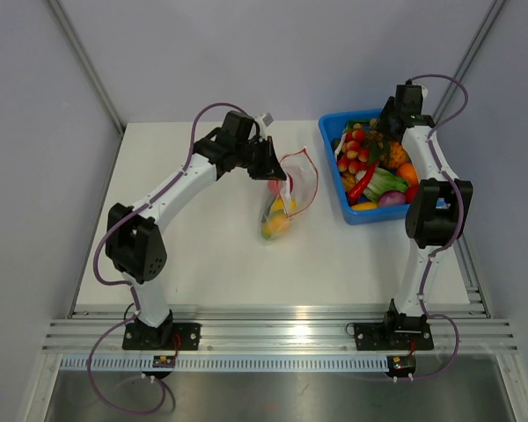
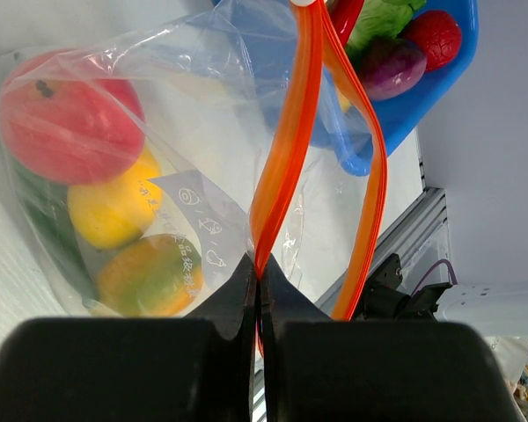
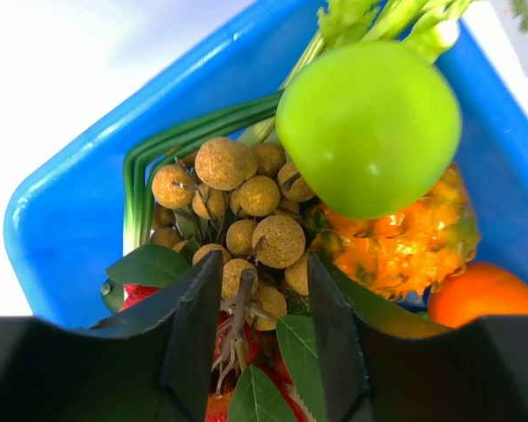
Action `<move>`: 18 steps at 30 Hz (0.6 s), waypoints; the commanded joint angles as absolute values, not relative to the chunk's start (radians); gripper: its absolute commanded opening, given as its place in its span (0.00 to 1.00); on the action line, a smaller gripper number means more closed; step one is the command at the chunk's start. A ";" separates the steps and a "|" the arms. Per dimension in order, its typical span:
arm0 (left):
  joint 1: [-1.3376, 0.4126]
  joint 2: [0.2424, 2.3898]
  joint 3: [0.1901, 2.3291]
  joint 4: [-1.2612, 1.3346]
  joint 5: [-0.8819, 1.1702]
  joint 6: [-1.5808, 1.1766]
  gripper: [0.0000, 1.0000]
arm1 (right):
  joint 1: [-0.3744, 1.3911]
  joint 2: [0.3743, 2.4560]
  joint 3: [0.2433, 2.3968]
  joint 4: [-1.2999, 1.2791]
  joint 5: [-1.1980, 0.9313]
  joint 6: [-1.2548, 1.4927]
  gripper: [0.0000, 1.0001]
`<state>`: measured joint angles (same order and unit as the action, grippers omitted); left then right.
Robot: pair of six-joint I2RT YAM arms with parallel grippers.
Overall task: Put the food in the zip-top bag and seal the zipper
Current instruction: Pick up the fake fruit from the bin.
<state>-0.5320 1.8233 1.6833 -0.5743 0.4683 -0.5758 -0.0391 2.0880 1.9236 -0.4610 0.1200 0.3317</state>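
The clear zip-top bag (image 1: 286,198) lies mid-table with its mouth open. In the left wrist view it (image 2: 207,149) holds a red fruit (image 2: 66,119), a yellow fruit (image 2: 114,211) and an orange-green fruit (image 2: 150,277). My left gripper (image 2: 260,268) is shut on the red-orange zipper (image 2: 286,141) at one side of the mouth and lifts it; it also shows in the top view (image 1: 277,171). My right gripper (image 3: 264,294) is open, down over the food in the blue bin (image 1: 332,132), its jaws astride a bunch of tan longans (image 3: 246,202) beside a green apple (image 3: 370,127).
The blue bin (image 3: 62,211) at the back right holds more food: a pineapple piece (image 3: 396,242), an orange (image 3: 484,294), red chilli and lychees (image 1: 356,149). The table's right edge and metal rail (image 1: 471,272) run close by the bin.
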 commanded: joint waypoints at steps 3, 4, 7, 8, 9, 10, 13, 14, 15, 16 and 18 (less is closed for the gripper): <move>-0.534 1.836 1.735 -0.551 0.492 -0.574 0.00 | -0.040 2.089 1.908 -0.427 0.075 0.331 0.46; -0.534 1.836 1.736 -0.552 0.492 -0.572 0.00 | -0.040 2.086 1.899 -0.420 0.069 0.334 0.45; -0.534 1.841 1.743 -0.552 0.491 -0.574 0.00 | -0.040 2.091 1.901 -0.423 0.063 0.337 0.33; -0.534 1.841 1.743 -0.554 0.491 -0.574 0.00 | -0.040 2.086 1.896 -0.422 0.060 0.339 0.27; -0.534 1.841 1.744 -0.555 0.491 -0.577 0.00 | -0.040 2.080 1.882 -0.414 0.061 0.341 0.22; -0.535 1.841 1.746 -0.557 0.491 -0.575 0.00 | -0.040 2.060 1.875 -0.404 0.058 0.342 0.12; -0.534 1.845 1.747 -0.557 0.491 -0.577 0.00 | -0.040 2.013 1.845 -0.391 0.049 0.350 0.00; -0.535 1.848 1.746 -0.552 0.492 -0.580 0.00 | -0.038 1.999 1.838 -0.388 0.046 0.351 0.00; -0.535 1.847 1.744 -0.552 0.494 -0.581 0.00 | -0.040 1.984 1.819 -0.388 0.046 0.354 0.00; -0.537 1.848 1.743 -0.551 0.491 -0.581 0.00 | -0.038 1.950 1.807 -0.381 0.043 0.356 0.00; -0.543 1.850 1.740 -0.545 0.492 -0.586 0.00 | -0.040 1.912 1.767 -0.370 0.041 0.359 0.00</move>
<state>-0.5346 1.8362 1.6958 -0.5774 0.4679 -0.5770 -0.0391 2.0331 1.8000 -0.3931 0.0582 0.3569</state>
